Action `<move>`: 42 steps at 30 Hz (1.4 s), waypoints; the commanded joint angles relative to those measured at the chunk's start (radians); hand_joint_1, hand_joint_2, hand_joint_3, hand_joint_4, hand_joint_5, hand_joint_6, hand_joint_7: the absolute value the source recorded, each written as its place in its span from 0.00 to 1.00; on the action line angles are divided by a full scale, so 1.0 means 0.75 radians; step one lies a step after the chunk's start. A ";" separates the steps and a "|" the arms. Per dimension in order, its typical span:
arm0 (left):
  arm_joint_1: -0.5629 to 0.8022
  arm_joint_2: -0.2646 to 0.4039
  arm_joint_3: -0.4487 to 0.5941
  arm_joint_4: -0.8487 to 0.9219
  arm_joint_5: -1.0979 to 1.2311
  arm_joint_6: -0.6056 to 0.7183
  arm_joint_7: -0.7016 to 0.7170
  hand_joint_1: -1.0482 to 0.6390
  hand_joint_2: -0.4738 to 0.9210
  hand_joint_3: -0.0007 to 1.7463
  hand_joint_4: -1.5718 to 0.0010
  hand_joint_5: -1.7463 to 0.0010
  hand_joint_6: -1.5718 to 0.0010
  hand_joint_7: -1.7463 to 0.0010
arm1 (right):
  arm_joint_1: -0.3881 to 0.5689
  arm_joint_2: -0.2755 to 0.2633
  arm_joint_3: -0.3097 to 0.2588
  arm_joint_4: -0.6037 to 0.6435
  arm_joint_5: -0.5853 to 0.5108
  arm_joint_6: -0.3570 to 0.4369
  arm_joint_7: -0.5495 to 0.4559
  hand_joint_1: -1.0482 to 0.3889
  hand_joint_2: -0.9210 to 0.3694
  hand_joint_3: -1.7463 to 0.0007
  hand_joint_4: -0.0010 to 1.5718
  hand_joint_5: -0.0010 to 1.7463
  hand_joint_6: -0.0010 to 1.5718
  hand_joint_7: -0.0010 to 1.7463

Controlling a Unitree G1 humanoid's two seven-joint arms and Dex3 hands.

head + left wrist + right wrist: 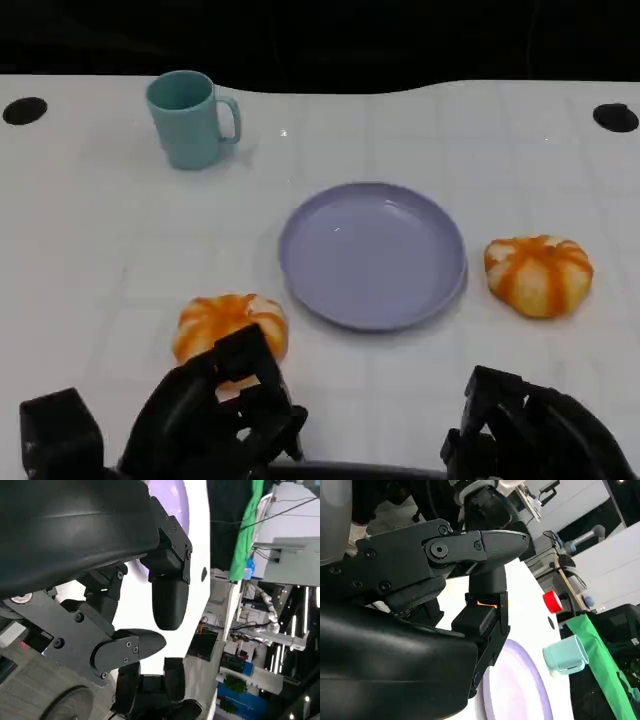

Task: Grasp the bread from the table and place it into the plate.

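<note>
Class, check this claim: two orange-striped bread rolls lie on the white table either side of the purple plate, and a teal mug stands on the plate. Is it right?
No. The teal mug stands on the white table, apart from the purple plate, as the head view shows. The rest holds.

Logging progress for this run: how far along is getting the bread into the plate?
Nothing is placed yet: the plate holds no bread. In hand: the left robot hand is at the near bread, just in front of it, not visibly gripping it. The right robot hand is raised near the table edge, holding nothing. The other bread lies right of the plate. Left: grasp, carry, set down.
</note>
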 commanded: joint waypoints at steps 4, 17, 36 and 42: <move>-0.036 0.090 0.045 -0.162 0.081 0.047 0.082 0.32 0.99 0.05 0.69 0.00 0.77 0.12 | -0.025 0.011 0.008 0.003 -0.006 -0.008 -0.024 0.24 0.00 0.85 0.55 0.92 0.49 0.80; -0.092 0.355 0.040 -0.502 0.618 0.197 0.281 0.31 1.00 0.01 0.85 0.40 0.71 0.88 | -0.048 0.030 0.025 0.015 -0.015 -0.010 -0.040 0.23 0.00 0.86 0.55 0.92 0.49 0.81; -0.272 0.470 -0.332 -0.620 1.827 0.537 0.105 0.23 0.96 0.00 0.78 0.83 0.82 1.00 | -0.039 0.025 0.026 -0.011 -0.011 0.008 -0.057 0.22 0.00 0.87 0.55 0.93 0.48 0.83; -0.338 0.398 -0.393 -0.462 1.922 0.587 0.123 0.23 0.94 0.00 0.77 0.85 0.81 1.00 | -0.038 0.022 0.024 -0.013 -0.001 0.014 -0.049 0.22 0.00 0.87 0.55 0.94 0.48 0.83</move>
